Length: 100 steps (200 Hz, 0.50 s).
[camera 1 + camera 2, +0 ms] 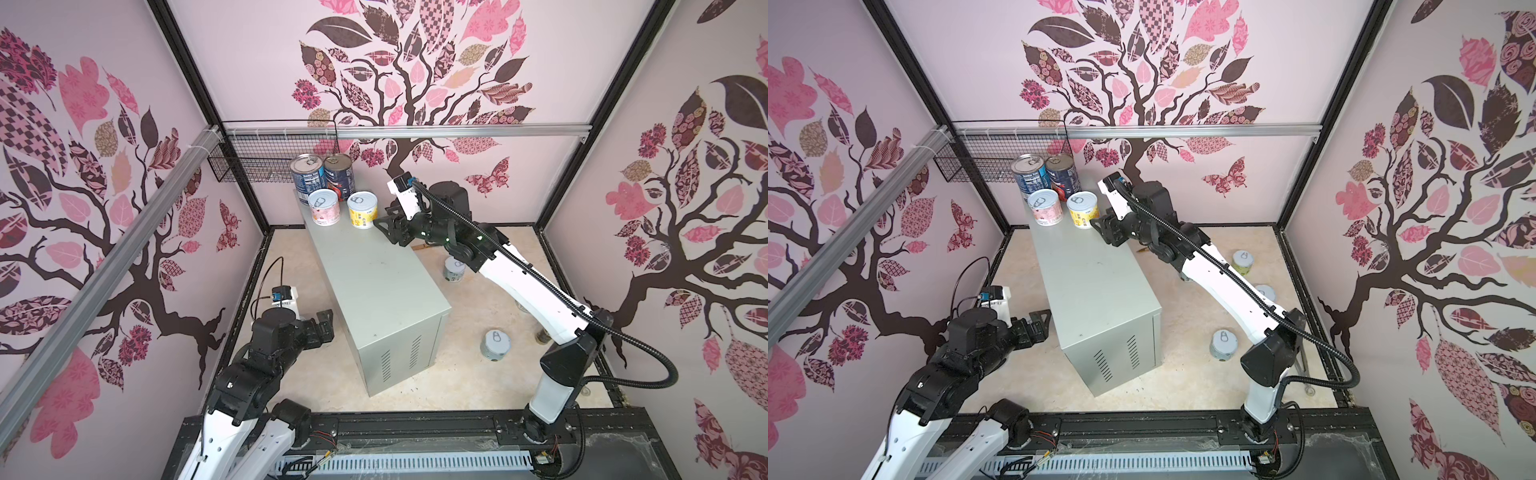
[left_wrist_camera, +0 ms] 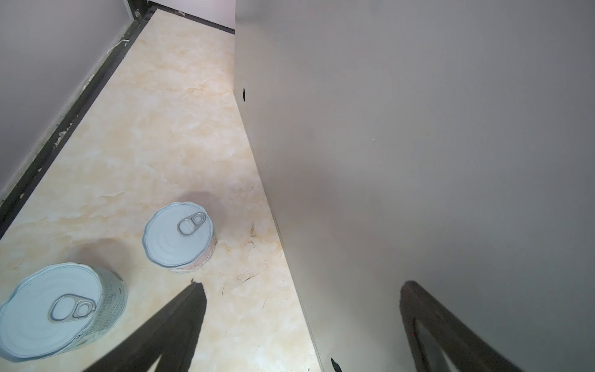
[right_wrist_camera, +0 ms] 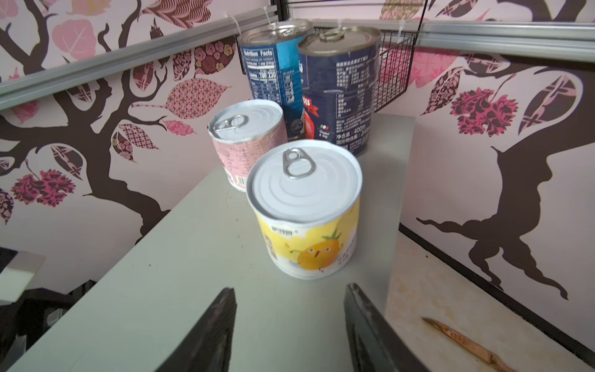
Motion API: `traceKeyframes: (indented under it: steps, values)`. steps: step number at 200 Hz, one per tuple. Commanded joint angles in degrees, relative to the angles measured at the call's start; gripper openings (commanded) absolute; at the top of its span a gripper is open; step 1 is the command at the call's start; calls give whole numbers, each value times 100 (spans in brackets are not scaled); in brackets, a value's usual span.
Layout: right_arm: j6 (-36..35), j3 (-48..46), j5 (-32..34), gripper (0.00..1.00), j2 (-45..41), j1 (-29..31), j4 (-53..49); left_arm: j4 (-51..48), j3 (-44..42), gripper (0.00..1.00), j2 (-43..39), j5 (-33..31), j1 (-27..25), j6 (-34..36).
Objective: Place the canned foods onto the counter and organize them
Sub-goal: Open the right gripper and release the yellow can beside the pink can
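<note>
Four cans stand at the far end of the grey counter: a tall blue can, a tall dark-blue can, a short pink can and a short yellow can. My right gripper hovers over the counter just right of the yellow can, open, with nothing between its fingers. My left gripper hangs low against the counter's left side wall, open and empty. Two short cans stand on the floor near it.
More short cans stand on the floor right of the counter, some partly hidden by the right arm. A black wire basket hangs on the back wall behind the tall cans. A thin brown stick lies on the floor.
</note>
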Motion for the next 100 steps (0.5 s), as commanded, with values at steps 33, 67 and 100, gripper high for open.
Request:
traceKeyframes:
  steps: [33,67,100]
  values:
    - [275,734,-105,53,798,-15,54,71,-131,98,5,-42,22,-40]
    - [320,954,-104,53,1101,-37,50,84,-141,98,18,2,53,-32]
    - [377,1449,-183,50,1474,-71,-31,103,-137,98,39,63,114,-15]
